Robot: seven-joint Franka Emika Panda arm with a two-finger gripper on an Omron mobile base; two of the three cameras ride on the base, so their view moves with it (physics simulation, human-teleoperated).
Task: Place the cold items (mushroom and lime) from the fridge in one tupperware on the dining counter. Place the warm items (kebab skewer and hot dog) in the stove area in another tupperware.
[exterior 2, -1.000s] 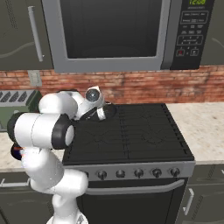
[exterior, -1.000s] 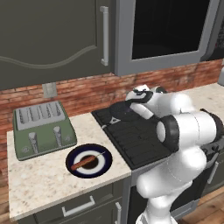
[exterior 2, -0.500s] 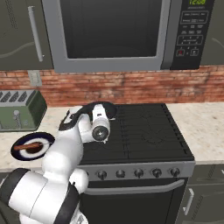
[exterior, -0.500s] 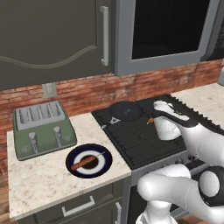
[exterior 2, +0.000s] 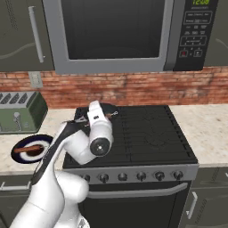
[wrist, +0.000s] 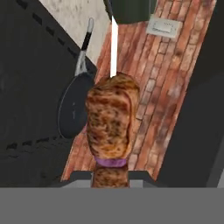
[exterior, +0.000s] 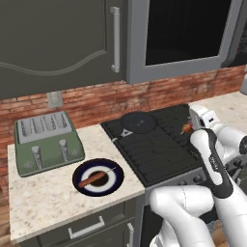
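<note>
A: Which step is judged to be in hand?

B: The warm half of the task. The kebab skewer [wrist: 113, 127] is held in the gripper [wrist: 111, 175], whose jaws are closed narrowly on the lower end of it; the browned meat and the pale stick are seen standing straight up from the fingertips in the hand view. In the left base view a small orange tip of the kebab skewer [exterior: 186, 129] is seen above the right side of the stove [exterior: 159, 144].

A: And the other warm item?

B: The hot dog [exterior: 94, 179] is seen lying on a dark plate [exterior: 98, 177] on the counter, left of the stove and just in front of the toaster [exterior: 44, 142]. It is judged not yet to have been collected.

A: What else is found around the stove?

B: A dark frying pan [exterior: 139, 122] is set on the stove's rear left burner, well apart from the skewer.

A: What is called for next?

B: A container has to be reached; none can be made out near the stove. The skewer would need to be carried there with the grip kept closed, then lowered inside before the jaws are parted.
</note>
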